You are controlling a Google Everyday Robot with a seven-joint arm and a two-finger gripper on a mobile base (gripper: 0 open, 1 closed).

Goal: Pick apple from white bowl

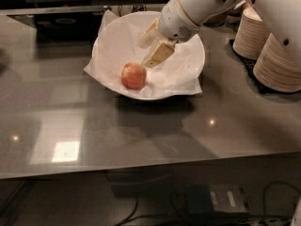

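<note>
Apple in white bowl, just lower-left of hand; hand open, fingertips near apple.

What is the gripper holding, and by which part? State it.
Nothing. The gripper hangs open over the white bowl, beside the apple, which lies loose on the paper.

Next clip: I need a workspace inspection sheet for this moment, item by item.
Surface: grey glossy counter with light reflections on it.
Job's things: the apple lies in the white bowl, on its crinkled paper lining.
Clutter: stacks of beige paper bowls at the right, on a black mat.
Grippers: the end effector is inside the bowl, close to the apple's upper right, fingers open; contact cannot be told.
Cables: cables and a dark box below the counter.
Surroundings: dark background, nothing else seen.
</note>
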